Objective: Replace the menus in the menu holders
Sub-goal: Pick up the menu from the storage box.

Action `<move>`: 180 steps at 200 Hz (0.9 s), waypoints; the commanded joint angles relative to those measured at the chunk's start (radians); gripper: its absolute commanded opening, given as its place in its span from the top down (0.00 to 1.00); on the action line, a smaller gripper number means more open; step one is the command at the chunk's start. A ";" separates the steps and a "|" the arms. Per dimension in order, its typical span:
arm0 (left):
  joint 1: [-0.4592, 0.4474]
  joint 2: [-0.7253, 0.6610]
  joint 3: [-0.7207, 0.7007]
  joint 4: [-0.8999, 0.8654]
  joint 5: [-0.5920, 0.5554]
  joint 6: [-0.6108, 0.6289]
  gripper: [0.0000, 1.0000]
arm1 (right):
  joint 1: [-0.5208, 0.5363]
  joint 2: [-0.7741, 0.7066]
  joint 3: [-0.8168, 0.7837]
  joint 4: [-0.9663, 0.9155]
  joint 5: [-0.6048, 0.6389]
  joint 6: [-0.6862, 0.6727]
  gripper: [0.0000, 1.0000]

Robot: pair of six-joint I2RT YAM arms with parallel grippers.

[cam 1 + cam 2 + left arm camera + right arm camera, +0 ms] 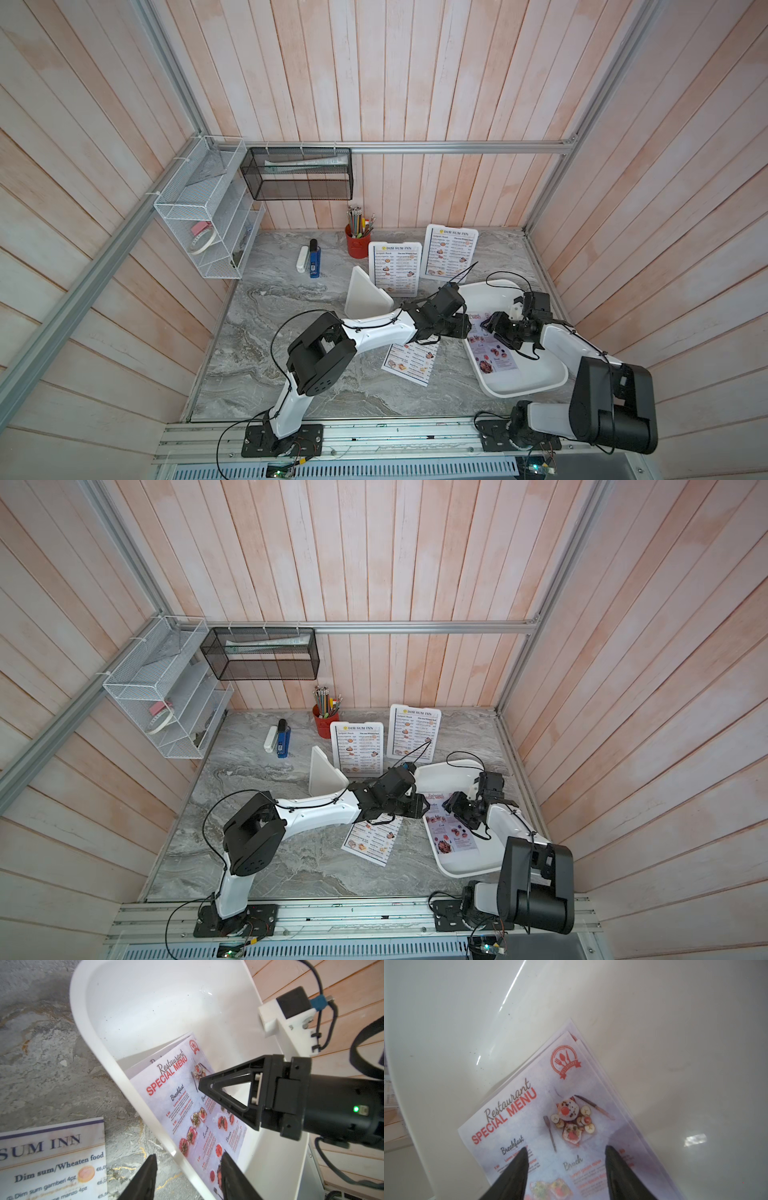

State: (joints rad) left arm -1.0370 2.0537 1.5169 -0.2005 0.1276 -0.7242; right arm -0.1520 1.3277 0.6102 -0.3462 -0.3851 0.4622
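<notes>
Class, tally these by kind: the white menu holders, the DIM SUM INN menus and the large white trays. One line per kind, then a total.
White menu holders: 3
DIM SUM INN menus: 3 (two in holders, one lying flat)
Large white tray: 1
Total: 7

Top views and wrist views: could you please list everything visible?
menu holders: three, white, rear of table; two filled, one turned away.
DIM SUM INN menus: three, white; two in holders, one flat on table.
SPECIAL MENU sheets: stack, lilac, in tray.
tray: one, white, right side.
pencil cup: one, red, rear.
stapler: one, blue, rear left.
wire rack: one, white, left wall.
mesh basket: one, black, back wall.
left gripper: black, open, astride tray rim.
right gripper: black, open, over lilac stack.
</notes>
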 commanded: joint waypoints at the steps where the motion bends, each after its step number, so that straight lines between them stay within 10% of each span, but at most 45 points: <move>1: -0.005 0.015 0.025 0.003 0.001 0.006 0.44 | 0.001 -0.026 0.057 -0.062 0.109 -0.015 0.31; 82: -0.026 0.023 0.034 0.000 0.010 0.002 0.41 | -0.066 0.054 0.087 -0.047 0.302 -0.032 0.19; 180: -0.006 0.066 0.062 0.005 0.009 0.002 0.48 | -0.039 0.032 -0.049 0.009 0.012 0.035 0.38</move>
State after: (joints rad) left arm -1.0557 2.0850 1.5551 -0.2016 0.1341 -0.7269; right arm -0.2089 1.3605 0.6029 -0.2878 -0.2874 0.4675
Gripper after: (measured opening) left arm 0.523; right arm 0.628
